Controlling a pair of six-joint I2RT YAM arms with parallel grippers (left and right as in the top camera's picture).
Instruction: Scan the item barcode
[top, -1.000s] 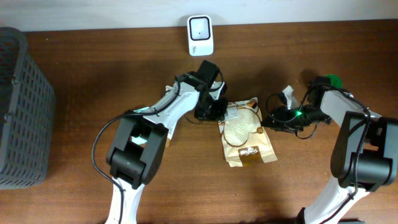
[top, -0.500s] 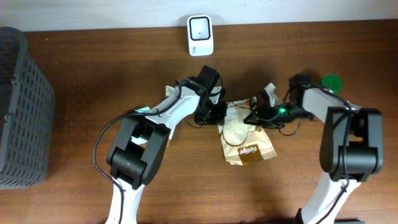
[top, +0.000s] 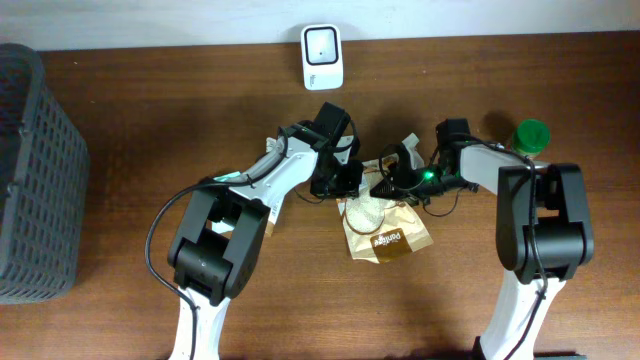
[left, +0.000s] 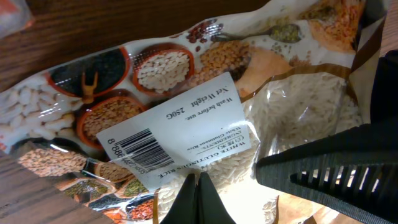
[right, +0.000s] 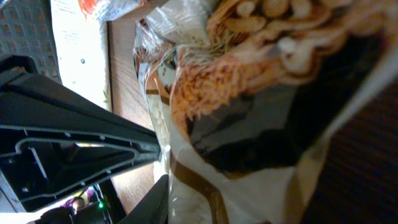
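Dark brown wood ran across the whole table (top: 120, 110), with a strip of pale wall (top: 150, 15) along its far edge. Against that edge, near the middle, sat a white scanner (top: 322, 56). A grey slatted basket (top: 35, 170) stood at the left edge, and a green round object (top: 532, 133) sat off to the right. Between the two arms, near the table's centre and well apart from the scanner, lay the rice packet (top: 385, 225) — its brown printed end toward the near side, its far end crumpled where both grippers met it. The left gripper (top: 348, 182) was at the packet's far-left corner with its fingers pressed tight together. In the left wrist view their tips came to a single point over the clear film, and whether any film was caught between them could not be told. That view also showed a white label (left: 180, 134) on the packet, tilted, with the barcode (left: 137, 154) at its left end, facing the wrist camera. The right gripper (top: 400, 178) reached the packet's far-right corner — in the right wrist view a black finger (right: 74, 149) lay close along the packet's edge, but whether the jaws had clamped on it could not be told.
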